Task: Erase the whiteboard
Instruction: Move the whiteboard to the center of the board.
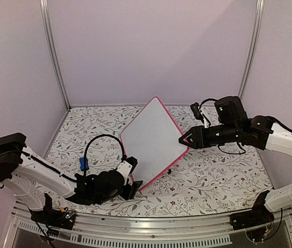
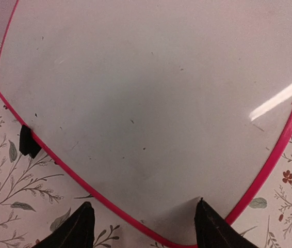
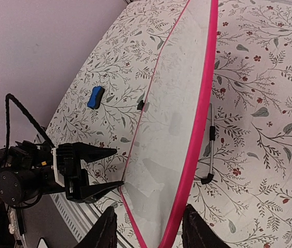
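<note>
The whiteboard (image 1: pixel 153 137) is glossy white with a thin pink-red frame and, at 8 o'clock in the left wrist view, a black foot (image 2: pixel 29 142). The table cover (image 1: pixel 213 170) is cream, printed with grey leafy sprigs and small red flowers. A blue eraser (image 3: pixel 95 97) lies at 10 o'clock in the right wrist view. The left arm (image 1: pixel 37 173) and right arm (image 1: pixel 290 142) are white with black joints, the left gripper (image 3: pixel 119 166) and right gripper (image 1: pixel 181 139) black, the walls (image 1: pixel 151 46) pale lilac.
</note>
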